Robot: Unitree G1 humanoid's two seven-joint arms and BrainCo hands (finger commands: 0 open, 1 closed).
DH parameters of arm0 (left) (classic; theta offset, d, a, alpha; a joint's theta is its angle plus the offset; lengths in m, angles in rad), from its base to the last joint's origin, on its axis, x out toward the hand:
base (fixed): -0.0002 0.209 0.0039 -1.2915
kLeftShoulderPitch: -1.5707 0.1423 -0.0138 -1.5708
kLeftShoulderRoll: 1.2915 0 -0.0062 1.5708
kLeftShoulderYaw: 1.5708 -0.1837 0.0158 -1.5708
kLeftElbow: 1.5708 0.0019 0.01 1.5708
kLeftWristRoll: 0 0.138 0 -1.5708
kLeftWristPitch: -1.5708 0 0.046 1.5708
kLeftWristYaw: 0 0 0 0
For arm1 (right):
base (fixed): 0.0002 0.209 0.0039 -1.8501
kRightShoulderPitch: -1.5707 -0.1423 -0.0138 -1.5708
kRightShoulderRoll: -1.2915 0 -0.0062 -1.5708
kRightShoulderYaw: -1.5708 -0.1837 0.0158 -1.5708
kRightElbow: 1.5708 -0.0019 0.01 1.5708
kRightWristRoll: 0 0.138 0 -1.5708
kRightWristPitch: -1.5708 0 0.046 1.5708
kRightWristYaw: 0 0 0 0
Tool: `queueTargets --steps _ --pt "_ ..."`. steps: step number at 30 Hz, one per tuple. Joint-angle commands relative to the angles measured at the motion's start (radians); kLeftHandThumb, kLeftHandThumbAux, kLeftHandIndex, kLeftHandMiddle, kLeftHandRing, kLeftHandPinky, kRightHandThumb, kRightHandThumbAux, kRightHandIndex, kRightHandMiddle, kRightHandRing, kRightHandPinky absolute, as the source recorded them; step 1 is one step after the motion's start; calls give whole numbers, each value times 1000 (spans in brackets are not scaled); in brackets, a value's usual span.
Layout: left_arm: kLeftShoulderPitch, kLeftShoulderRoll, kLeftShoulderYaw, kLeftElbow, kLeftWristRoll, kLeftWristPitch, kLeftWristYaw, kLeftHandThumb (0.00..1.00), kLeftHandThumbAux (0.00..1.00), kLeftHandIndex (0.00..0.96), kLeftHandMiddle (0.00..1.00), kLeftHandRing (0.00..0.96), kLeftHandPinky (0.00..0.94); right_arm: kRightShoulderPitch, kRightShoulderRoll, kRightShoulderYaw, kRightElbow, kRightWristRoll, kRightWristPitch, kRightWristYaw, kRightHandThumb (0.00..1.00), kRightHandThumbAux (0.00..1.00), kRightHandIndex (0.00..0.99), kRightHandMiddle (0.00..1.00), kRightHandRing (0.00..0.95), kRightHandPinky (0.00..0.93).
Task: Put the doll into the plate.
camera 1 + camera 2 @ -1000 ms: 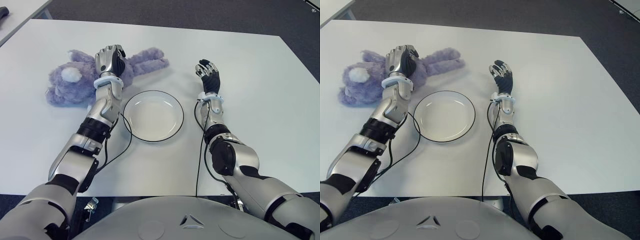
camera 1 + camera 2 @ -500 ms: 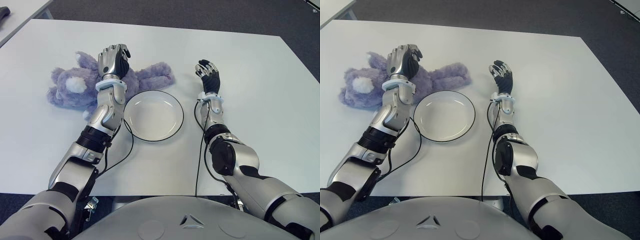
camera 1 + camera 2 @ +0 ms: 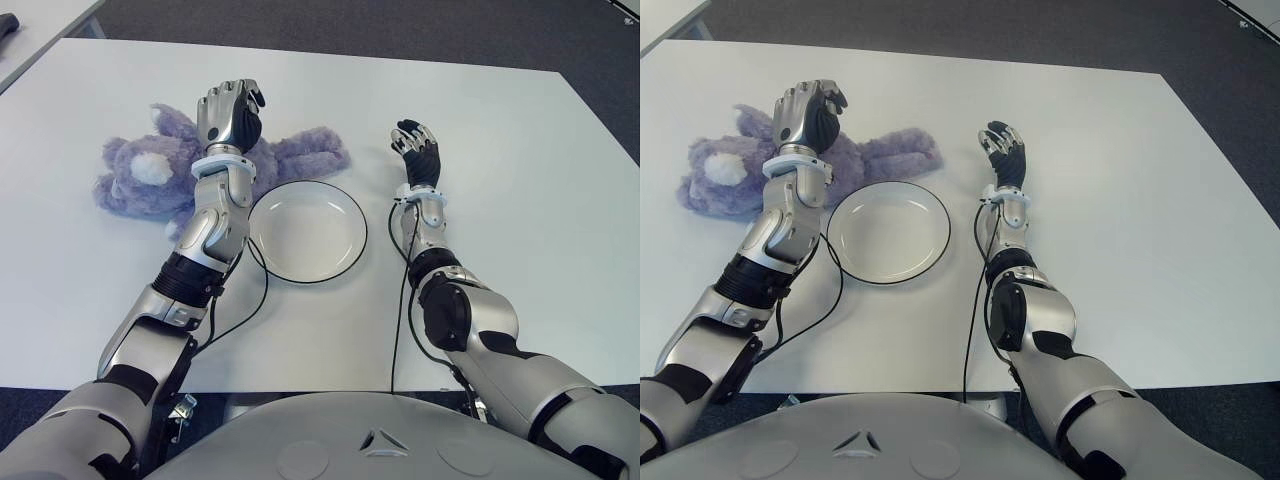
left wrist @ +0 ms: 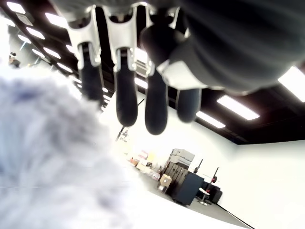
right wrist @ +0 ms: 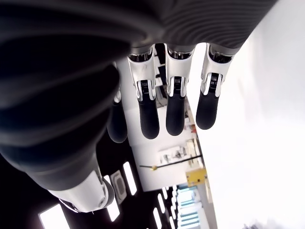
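The left hand (image 3: 228,112) hovered above the doll (image 3: 160,170), fingers (image 4: 127,98) loose and holding nothing, hiding part of its middle. The purple doll lay on the white table (image 3: 520,180), left of the plate (image 3: 306,231). Right of the plate, the right hand (image 3: 416,150) was relaxed, empty.

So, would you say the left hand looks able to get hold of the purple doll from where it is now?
Probably yes. The left hand hovers right over the doll, fingers relaxed and holding nothing, and nothing lies between them. The plate sits beside the doll, out of the way.
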Motion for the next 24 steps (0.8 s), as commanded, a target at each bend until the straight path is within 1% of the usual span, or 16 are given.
queueTargets --steps 1,2,3,4,11,12,14,15,17,18,19,20,21,22,23,24 --pt "29 -2 -27 -13 33 13 -52 953 644 446 504 469 473 246 51 -13 122 21 22 -3 305 794 278 254 220 239" --pt "27 -1 -28 -12 34 13 -53 952 644 443 501 471 487 246 51 -14 122 21 22 -3 305 794 278 254 220 238" --pt "26 -1 -28 -12 36 12 -54 949 647 428 490 480 527 246 51 -14 122 21 22 -2 304 794 277 254 218 237" --pt "23 0 -29 -9 36 11 -55 948 648 424 487 483 537 246 51 -14 122 21 23 -3 303 794 277 254 218 237" --pt "16 3 -25 -7 36 1 -62 943 655 386 474 511 560 246 51 -9 123 16 23 -9 293 791 266 248 219 245" --pt "16 4 -25 -6 36 -1 -61 943 654 381 480 523 609 246 51 -9 123 15 23 -8 291 790 267 246 217 241" --pt "17 7 -25 -4 40 -5 -58 944 654 379 481 526 623 246 51 -9 123 15 23 -8 289 791 266 244 215 239" --pt "17 9 -26 -3 42 -7 -57 945 653 379 491 535 707 246 51 -9 123 15 24 -8 287 791 267 243 212 236" --pt "17 18 -27 4 47 -18 -51 945 652 379 500 538 752 246 50 -9 123 15 25 -9 287 793 271 244 212 239" --pt "17 24 -28 7 50 -24 -50 945 652 379 502 538 759 246 50 -9 123 15 25 -9 288 794 272 244 212 239" --pt "17 36 -35 13 59 -35 -48 896 659 388 523 651 766 246 50 -9 123 16 25 -9 288 794 273 245 213 241" --pt "16 44 -39 16 67 -42 -47 857 663 397 552 738 761 246 50 -10 123 16 25 -9 290 795 276 246 213 240" --pt "16 59 -49 20 80 -52 -52 847 663 400 565 758 754 246 50 -10 122 17 25 -9 292 794 278 245 212 238" --pt "15 68 -55 22 88 -59 -56 844 658 433 510 745 725 246 50 -10 122 17 25 -9 294 793 277 244 211 236" --pt "17 88 -64 25 99 -75 -65 844 657 438 501 743 719 246 51 -10 122 17 24 -8 295 793 277 244 210 236" --pt "19 102 -69 26 107 -87 -72 840 657 437 490 655 611 246 51 -10 122 17 24 -8 297 792 276 241 208 234"
